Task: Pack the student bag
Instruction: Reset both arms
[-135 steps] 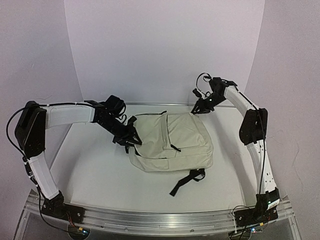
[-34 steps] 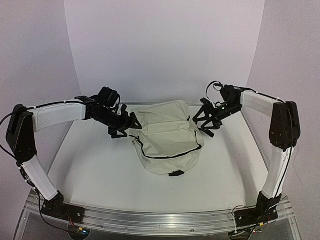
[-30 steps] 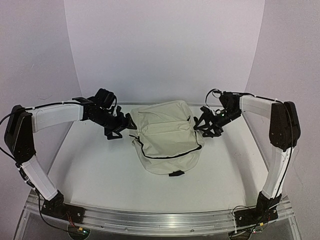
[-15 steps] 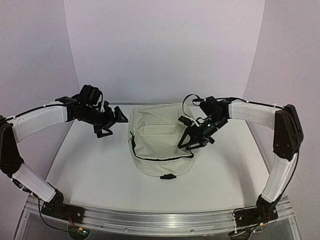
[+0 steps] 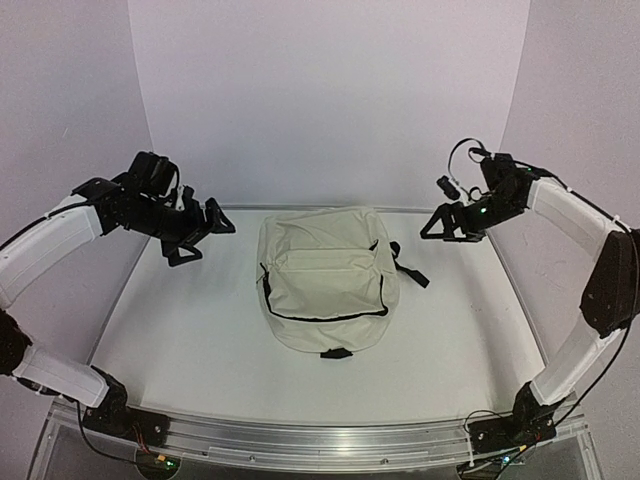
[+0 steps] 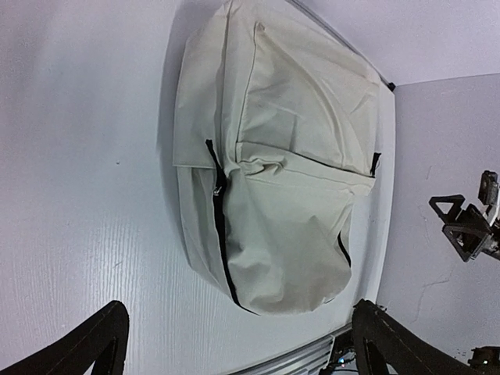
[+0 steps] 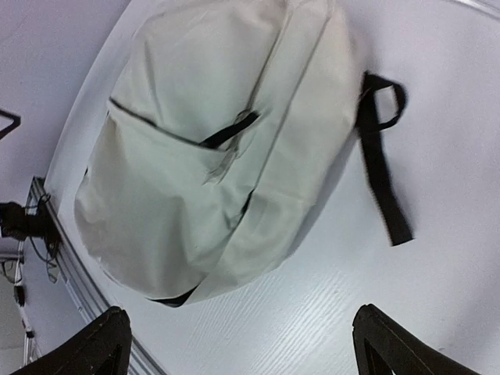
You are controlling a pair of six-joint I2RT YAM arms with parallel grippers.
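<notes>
Now your student bag (image 5: 325, 275) lies flat mid-tabletop (image 5: 200, 350), zippers seemingly shut, one black strap (image 5: 405, 268) trailing right. Your left pincer (image 5: 205, 240) and right pincer (image 5: 446, 230) hang spread wide and empty, well clear on either side, likely so nothing snags the fabric.
</notes>
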